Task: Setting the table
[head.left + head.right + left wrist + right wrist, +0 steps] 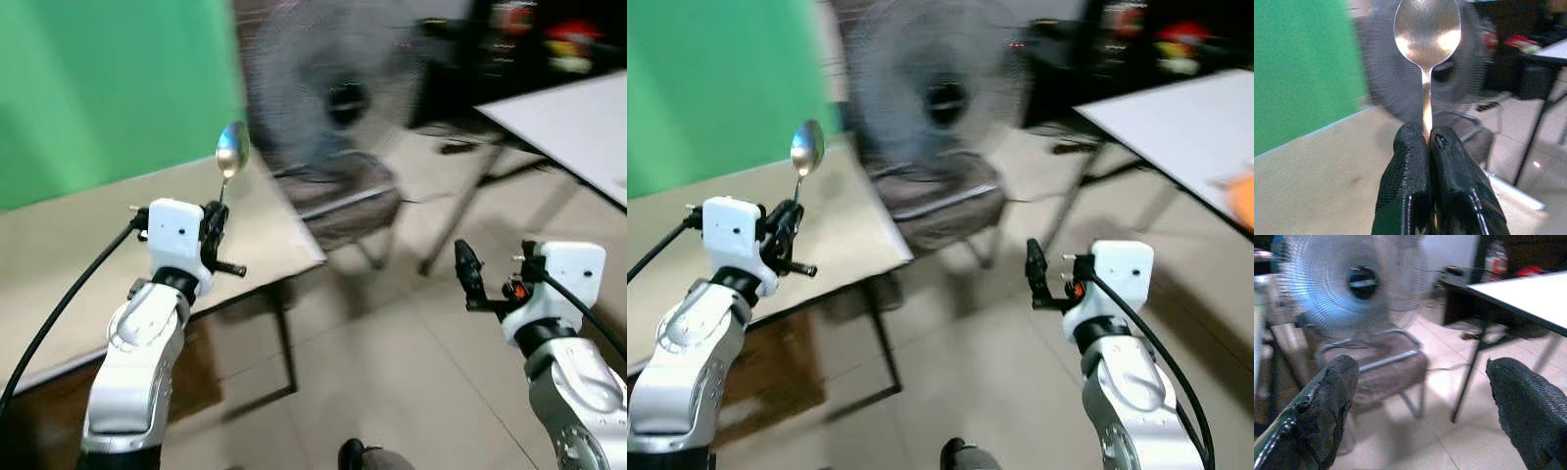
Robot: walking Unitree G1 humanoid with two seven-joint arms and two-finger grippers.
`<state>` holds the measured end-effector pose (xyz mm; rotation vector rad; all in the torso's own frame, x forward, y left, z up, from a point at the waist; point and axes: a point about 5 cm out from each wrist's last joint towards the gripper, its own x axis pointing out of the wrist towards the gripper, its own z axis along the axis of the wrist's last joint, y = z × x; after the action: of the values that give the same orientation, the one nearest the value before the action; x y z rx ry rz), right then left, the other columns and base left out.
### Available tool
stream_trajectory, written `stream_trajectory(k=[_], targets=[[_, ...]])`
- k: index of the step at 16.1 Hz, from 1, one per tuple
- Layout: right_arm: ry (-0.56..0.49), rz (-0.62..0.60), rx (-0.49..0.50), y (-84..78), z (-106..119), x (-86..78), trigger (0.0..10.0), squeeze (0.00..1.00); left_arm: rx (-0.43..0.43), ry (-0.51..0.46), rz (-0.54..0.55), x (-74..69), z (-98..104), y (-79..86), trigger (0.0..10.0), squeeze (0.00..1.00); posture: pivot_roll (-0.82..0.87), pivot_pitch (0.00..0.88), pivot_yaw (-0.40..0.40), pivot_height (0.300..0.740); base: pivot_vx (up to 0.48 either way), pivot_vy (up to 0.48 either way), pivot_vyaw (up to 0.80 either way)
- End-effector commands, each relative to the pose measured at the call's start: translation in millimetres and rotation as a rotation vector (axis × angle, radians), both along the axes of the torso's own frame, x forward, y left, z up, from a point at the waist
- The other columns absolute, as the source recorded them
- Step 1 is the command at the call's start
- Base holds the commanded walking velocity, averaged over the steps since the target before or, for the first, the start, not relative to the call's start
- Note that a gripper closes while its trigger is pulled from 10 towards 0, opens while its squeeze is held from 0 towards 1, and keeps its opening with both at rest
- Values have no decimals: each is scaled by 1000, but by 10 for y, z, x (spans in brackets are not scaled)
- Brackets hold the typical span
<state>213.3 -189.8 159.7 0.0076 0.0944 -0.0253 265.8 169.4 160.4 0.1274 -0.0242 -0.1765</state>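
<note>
Steel spoon [231, 152] is pinched in my left gripper [1427, 142], handle clamped between the two black fingers [1408, 171] pressed tight together. Long axis runs straight out along the fingers. Bowl end points up and away from the wrist, handle end buried in the pinch. From the head camera the spoon stands near upright, bowl on top, with a slight tilt.

Landmark is the beige table [88, 245]. Spoon is held in the air above the table's near corner, not touching the surface. Left arm [137, 352] rises in front of that table's edge. Green wall [108, 88] sits behind the table. Grey floor fan [333, 93] stands just past the table corner, behind the spoon's bowl in the left wrist view. Padded chair [343, 201] sits beside the table corner, below the fan.

My right gripper [1422, 396] hangs well apart from the beige table, over tiled floor [411, 352]. Fingers [1327, 406] spread wide, nothing between them. Right wrist view looks at the fan and chair through the gap.

White table [578, 122] is on the far side of the chair from the beige one, beyond the right gripper. Something orange [1239, 211] lies on its near edge, too blurred to identify. Head views are motion blurred, fine detail is soft.
</note>
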Motion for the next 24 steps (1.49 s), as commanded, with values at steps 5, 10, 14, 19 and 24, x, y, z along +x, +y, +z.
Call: stream_trajectory(k=[5, 10, 14, 19, 24], targets=[[-2, -27, 7, -4, -6, -14, 10000, 0, 13, -9, -4, -40, 42, -51, 10000, 0, 49, 0, 12, 740, 0, 0, 0], [21, -20, -37, 17, -5, 58, 10000, 0, -5, -1, -43, -26, 48, -128, 10000, 0, 32, 0, 32, 740, 0, 0, -800], [38, -42, -37, 1, -20, 19, 10000, 0, -16, -4, -63, -27, 74, -151, 10000, 0, 31, 0, 33, 740, 0, 0, -800], [51, -27, -54, 44, -11, 64, 10000, 0, -20, 3, -39, -17, 57, -120, 10000, 0, 30, 0, 26, 740, 0, 0, -800], [60, -9, -67, 55, -10, 82, 10000, 0, -30, 3, -41, -11, 68, -128, 10000, 0, 31, 0, 22, 740, 0, 0, -800]])
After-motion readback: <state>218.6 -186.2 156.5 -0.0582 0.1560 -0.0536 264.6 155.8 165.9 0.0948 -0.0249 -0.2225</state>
